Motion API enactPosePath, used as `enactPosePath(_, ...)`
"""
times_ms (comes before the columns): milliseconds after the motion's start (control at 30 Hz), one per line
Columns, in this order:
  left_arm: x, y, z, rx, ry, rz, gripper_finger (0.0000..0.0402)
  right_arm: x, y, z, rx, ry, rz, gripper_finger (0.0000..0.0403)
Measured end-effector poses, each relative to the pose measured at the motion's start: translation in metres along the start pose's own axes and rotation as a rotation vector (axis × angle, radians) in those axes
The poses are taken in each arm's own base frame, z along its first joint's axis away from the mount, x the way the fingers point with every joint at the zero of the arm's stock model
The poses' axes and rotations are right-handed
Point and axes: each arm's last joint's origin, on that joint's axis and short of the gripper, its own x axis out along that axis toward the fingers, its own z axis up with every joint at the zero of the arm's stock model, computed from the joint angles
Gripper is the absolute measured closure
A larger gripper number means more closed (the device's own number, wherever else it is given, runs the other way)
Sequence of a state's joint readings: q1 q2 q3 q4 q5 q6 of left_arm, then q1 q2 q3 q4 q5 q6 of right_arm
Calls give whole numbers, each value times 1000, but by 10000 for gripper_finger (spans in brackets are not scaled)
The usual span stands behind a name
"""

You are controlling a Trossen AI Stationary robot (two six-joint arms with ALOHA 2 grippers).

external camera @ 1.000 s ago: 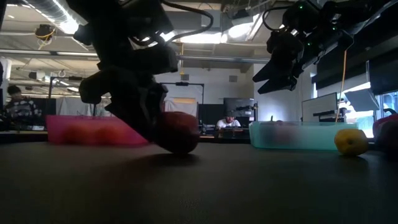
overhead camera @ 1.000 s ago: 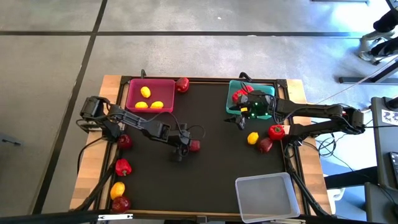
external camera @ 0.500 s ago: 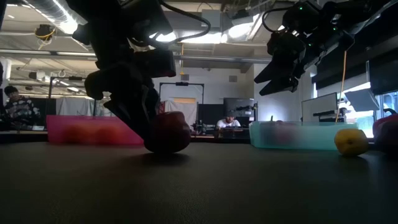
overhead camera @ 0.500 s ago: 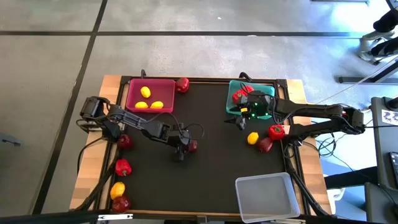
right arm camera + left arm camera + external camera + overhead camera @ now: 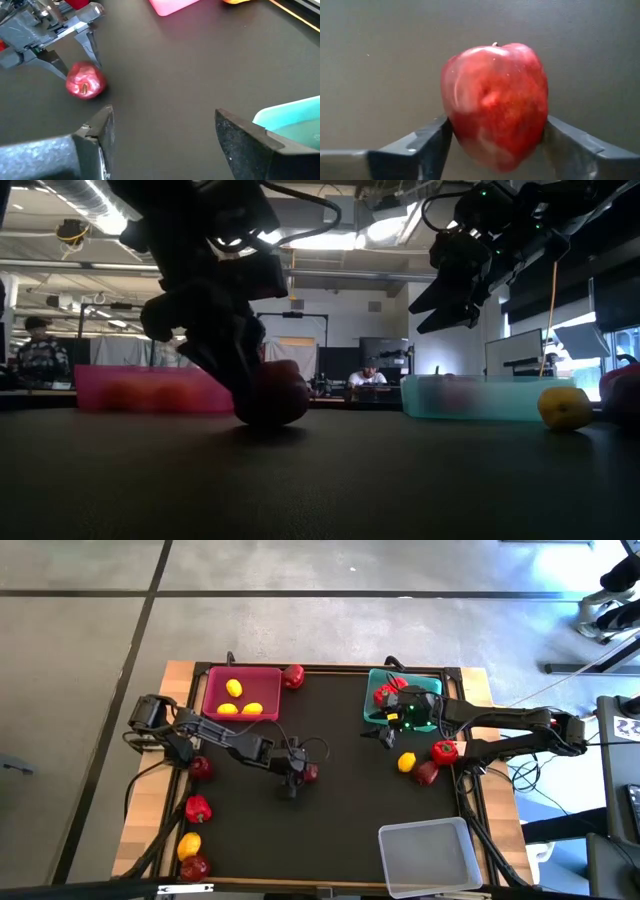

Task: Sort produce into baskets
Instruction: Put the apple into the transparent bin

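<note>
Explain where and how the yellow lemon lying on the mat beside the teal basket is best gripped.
Grip the lemon across its narrow middle, coming straight down from above. It lies loose on the table, and its oval shape gives the shortest span there. A red pepper and an apple lie close on one side, so the fingers should probably close along the free direction. The right claw hovers nearby, open.

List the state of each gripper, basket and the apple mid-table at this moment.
Left gripper: closed on the apple.
Apple: resting on the mat, between the left fingers.
Right gripper: open, empty, above the teal basket's edge.
Pink basket: holds three lemons.
Teal basket: holds red produce.
Clear basket: empty.
</note>
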State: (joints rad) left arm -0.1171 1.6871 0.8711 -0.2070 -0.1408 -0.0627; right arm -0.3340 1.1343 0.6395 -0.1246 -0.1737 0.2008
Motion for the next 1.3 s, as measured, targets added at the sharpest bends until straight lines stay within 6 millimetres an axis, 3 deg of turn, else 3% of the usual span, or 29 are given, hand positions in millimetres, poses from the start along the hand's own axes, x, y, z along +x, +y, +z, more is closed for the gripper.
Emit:
enactPosePath(133, 0, 3, 0, 12, 6, 5, 184, 0, 0, 0, 0, 1, 0, 144)
enactPosePath(333, -6, 6, -1, 21, 19, 32, 184, -1, 1, -1, 2, 16, 24, 144)
enactPosePath(533, -44, 14, 13, -15, -76, 139, 165, -11, 13, 4, 5, -29, 172, 144)
enactPosePath(700, -77, 17, 34, -75, -323, 131, 163, -14, 35, 11, -65, -121, 273, 144)
enactPosePath(833, -91, 19, 48, -129, -497, 115, 163, -16, 55, 15, -119, -204, 357, 144)
enactPosePath(1067, -84, 16, 63, -159, -639, 102, 160, -17, 75, 17, -140, -319, 295, 138)
enactPosePath(1300, -84, 16, 69, -202, -710, 86, 159, -7, 76, 17, -70, -315, 305, 79)
